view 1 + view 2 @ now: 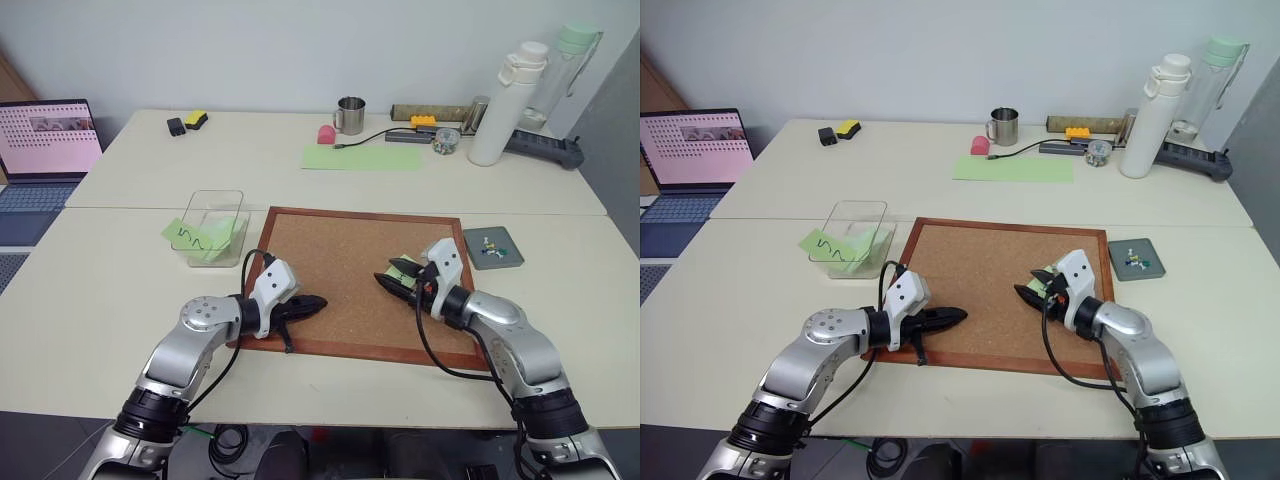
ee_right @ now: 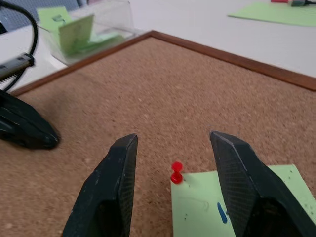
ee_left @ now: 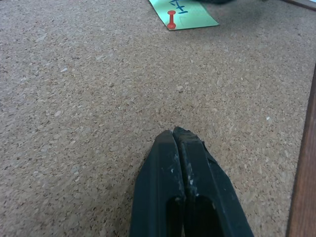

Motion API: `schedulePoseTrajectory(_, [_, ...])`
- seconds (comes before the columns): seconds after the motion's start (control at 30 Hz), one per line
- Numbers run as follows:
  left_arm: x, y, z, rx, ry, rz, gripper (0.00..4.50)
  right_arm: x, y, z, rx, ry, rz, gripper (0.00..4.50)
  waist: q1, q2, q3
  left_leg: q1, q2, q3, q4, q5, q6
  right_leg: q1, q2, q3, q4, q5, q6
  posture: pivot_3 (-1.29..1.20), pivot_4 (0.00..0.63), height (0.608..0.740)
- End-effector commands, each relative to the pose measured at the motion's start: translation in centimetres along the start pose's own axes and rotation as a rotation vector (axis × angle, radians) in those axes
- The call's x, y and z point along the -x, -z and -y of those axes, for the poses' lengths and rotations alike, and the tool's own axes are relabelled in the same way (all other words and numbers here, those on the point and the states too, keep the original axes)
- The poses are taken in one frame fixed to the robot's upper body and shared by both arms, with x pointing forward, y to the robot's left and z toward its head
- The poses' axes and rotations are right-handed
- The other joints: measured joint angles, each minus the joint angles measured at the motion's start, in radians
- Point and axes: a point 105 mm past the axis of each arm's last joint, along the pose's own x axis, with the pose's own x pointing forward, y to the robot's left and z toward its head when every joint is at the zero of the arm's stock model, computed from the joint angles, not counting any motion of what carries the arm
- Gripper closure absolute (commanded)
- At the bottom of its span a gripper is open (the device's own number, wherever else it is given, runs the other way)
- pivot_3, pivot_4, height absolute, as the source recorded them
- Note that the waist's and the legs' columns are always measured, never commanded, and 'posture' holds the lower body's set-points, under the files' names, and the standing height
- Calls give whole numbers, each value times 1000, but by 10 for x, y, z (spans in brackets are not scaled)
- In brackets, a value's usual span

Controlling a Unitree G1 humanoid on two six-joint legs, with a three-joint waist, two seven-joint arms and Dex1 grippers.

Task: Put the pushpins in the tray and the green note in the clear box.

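The right gripper [image 2: 173, 148] is seen at centre right of the head view over the cork board [image 1: 340, 260], jaws open astride a red pushpin [image 2: 176, 172] stuck in the green note [image 2: 212, 202]. The left gripper [image 3: 174, 136] is pressed shut, empty, at lower left. The tray [image 1: 494, 247] is set at right, the clear box [image 1: 213, 226] at left.

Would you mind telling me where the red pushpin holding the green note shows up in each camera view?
Left eye: too small to make out; the green note peeks out by the right gripper.
Right eye: likewise.
Left wrist: red pushpin, top centre, on the note's edge.
Right wrist: low centre, between the open fingers.
Shared landmark: cork board.
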Motion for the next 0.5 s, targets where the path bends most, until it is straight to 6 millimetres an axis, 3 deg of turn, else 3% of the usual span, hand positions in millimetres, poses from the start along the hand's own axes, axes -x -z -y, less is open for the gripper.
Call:
schedulePoseTrajectory(0.03, [1,4,4,-3,8,-19,4500,-6,-1,0,27,-8,-6,2097,0,0,0,0,0,0,0,0,0,0,0,0,0,0,0,0,150,740])
schedulePoseTrajectory(0.17, [2,4,5,1,4,-17,4500,-12,-2,-2,22,-28,-4,2097,-1,0,0,0,0,0,0,0,0,0,0,0,0,0,0,0,150,740])
schedulePoseTrajectory(0.27, [2,3,5,2,-1,-15,4500,-15,0,-4,18,-42,-8,2516,-1,0,0,0,0,0,0,0,0,0,0,0,0,0,0,0,150,740])
schedulePoseTrajectory(0.5, [2,2,3,14,-18,-8,4500,-16,0,-5,10,-56,-3,4050,-1,0,0,0,0,0,0,0,0,0,0,0,0,0,0,0,150,740])
